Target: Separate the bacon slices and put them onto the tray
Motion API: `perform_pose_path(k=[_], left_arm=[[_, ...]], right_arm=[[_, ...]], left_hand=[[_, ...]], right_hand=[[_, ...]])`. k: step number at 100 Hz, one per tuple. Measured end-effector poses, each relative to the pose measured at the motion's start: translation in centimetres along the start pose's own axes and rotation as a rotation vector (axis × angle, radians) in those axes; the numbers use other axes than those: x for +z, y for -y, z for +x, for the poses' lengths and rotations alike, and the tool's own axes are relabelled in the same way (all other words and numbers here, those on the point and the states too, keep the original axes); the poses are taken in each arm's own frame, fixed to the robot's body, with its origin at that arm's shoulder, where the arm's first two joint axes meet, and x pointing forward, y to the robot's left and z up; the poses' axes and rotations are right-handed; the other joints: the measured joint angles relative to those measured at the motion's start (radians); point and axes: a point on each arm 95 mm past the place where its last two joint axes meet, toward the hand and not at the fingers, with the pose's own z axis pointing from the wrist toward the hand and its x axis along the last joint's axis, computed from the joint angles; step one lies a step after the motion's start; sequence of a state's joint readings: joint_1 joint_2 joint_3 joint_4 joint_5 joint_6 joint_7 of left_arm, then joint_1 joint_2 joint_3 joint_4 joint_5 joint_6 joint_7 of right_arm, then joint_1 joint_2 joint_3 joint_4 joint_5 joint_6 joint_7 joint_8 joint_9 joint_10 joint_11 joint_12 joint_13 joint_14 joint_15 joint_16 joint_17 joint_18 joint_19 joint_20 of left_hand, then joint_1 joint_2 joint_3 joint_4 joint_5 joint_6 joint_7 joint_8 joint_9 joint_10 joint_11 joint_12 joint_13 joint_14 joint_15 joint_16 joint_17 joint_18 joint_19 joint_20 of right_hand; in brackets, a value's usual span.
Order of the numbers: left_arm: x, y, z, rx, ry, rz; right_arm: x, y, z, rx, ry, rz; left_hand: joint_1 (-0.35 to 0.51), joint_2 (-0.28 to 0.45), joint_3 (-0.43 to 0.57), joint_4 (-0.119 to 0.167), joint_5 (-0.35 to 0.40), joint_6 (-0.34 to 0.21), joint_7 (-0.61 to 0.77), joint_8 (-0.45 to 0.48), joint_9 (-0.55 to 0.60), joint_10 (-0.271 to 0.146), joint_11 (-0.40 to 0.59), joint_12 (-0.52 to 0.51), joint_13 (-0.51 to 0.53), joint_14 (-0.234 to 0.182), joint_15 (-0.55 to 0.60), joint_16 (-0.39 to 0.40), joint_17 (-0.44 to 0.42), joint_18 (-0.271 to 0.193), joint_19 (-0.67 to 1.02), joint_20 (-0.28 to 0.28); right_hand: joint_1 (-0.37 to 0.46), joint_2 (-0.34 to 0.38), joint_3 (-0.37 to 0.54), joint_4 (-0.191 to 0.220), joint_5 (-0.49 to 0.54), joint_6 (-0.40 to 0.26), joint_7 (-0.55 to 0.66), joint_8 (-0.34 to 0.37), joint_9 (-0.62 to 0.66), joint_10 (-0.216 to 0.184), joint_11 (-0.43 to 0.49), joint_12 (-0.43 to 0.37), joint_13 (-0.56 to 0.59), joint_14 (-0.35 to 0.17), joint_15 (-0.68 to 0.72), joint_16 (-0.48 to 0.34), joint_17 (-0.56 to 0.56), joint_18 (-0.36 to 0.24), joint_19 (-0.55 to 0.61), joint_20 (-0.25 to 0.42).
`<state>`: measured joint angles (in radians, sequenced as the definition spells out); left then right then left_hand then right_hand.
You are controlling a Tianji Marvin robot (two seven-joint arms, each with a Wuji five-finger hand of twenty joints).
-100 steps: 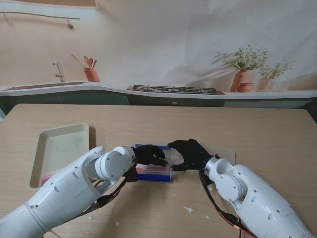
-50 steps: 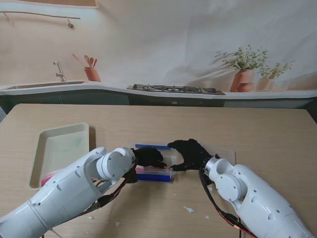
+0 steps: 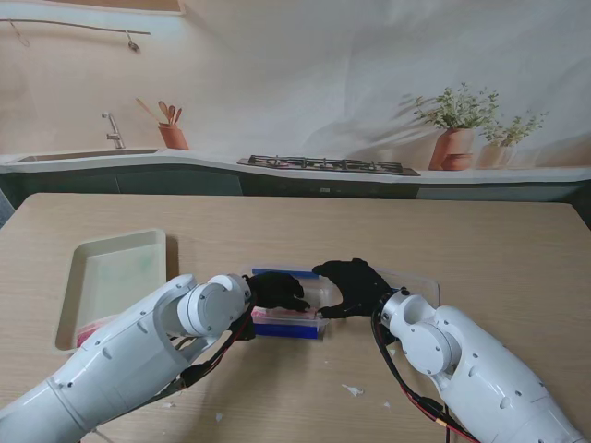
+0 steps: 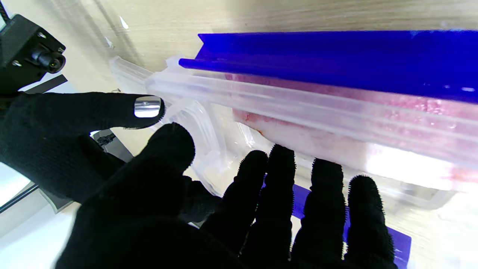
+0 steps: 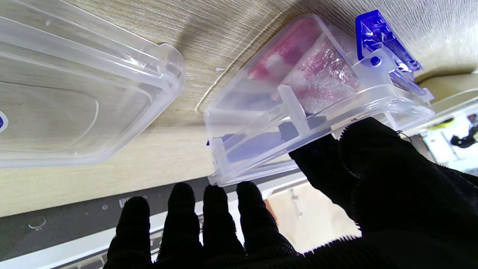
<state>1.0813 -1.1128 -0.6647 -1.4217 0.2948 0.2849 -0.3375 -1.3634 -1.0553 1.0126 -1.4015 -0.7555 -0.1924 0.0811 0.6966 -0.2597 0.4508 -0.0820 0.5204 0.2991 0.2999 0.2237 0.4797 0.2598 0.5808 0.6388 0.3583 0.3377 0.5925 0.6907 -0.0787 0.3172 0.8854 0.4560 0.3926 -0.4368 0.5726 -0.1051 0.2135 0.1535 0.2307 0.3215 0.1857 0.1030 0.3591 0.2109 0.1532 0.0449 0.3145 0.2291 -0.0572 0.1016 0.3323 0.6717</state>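
The bacon (image 3: 288, 316) is a pink-and-white stack lying flat in a clear box (image 3: 309, 297) with blue clips, at mid-tabletop. The tray (image 3: 92, 277), pale and shallow, rests to the box's left, apart from it.

1 tray (image 3: 78, 268), 1 clear box (image 3: 314, 305), 1 lid (image 5: 74, 93), 2 hands (image 3: 277, 291).

Clear plastic container with blue clips (image 3: 288, 314), mid-table: crowded on both sides, black-gloved left hand (image 3: 277, 292) over its left end, black-gloved right hand (image 3: 354, 286) at its right end. Clear plastic lid (image 5: 74, 89): lies just beside the right hand. Pale green rectangular tray (image 3: 111, 281): far left, interior open; left forearm lies alongside.
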Motion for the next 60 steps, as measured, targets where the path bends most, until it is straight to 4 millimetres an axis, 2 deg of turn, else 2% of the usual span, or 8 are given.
perform_pose_path(k=[21,33,55,60], left_arm=[[-0.15,0.10,0.20,0.007,-0.004,0.008],[-0.16,0.17,0.24,0.014,-0.003,0.015],[-0.06,-0.22,0.32,0.021,0.012,-0.001],[0.00,-0.36,0.30,0.027,0.014,-0.008]], right_arm=[[0.01,0.01,0.01,0.000,0.000,0.000],[0.01,0.01,0.01,0.001,0.000,0.000],[0.02,0.01,0.02,0.001,0.000,0.001],[0.02,0.01,0.02,0.001,0.000,0.001]], left_hand=[[-0.001,-0.033,0.057,0.000,0.001,-0.002,0.022,0.004,0.022,-0.009,0.048,0.098,0.015,0.000,0.079,0.051,0.001,0.000,0.000,0.003],[-0.001,-0.054,0.093,0.000,0.004,-0.002,0.037,0.013,0.049,-0.019,0.080,0.140,0.065,0.000,0.123,0.076,0.014,0.001,0.000,0.003],[0.001,-0.080,0.178,0.000,0.071,-0.014,0.085,0.039,0.146,-0.020,0.158,0.193,0.130,0.001,0.172,0.089,0.036,0.013,0.000,0.003],[0.014,-0.093,0.202,0.000,0.083,-0.021,0.104,0.050,0.166,-0.020,0.162,0.244,0.143,0.001,0.178,0.089,0.037,0.013,0.000,0.003]], right_hand=[[0.000,0.000,0.000,0.000,0.000,0.000,0.000,0.000,0.000,0.000,0.000,0.000,0.000,0.000,0.000,0.000,0.000,0.000,0.000,0.000],[0.000,0.000,0.000,0.000,0.000,0.000,0.000,0.000,0.000,0.000,0.000,0.000,0.000,0.000,0.000,0.000,0.000,0.000,0.000,0.000],[0.000,0.000,0.000,0.000,0.000,0.000,0.000,0.000,0.000,0.000,0.000,0.000,0.000,0.000,0.000,0.000,0.000,0.000,0.000,0.000],[0.000,0.000,0.000,0.000,0.000,0.000,0.000,0.000,0.000,0.000,0.000,0.000,0.000,0.000,0.000,0.000,0.000,0.000,0.000,0.000]])
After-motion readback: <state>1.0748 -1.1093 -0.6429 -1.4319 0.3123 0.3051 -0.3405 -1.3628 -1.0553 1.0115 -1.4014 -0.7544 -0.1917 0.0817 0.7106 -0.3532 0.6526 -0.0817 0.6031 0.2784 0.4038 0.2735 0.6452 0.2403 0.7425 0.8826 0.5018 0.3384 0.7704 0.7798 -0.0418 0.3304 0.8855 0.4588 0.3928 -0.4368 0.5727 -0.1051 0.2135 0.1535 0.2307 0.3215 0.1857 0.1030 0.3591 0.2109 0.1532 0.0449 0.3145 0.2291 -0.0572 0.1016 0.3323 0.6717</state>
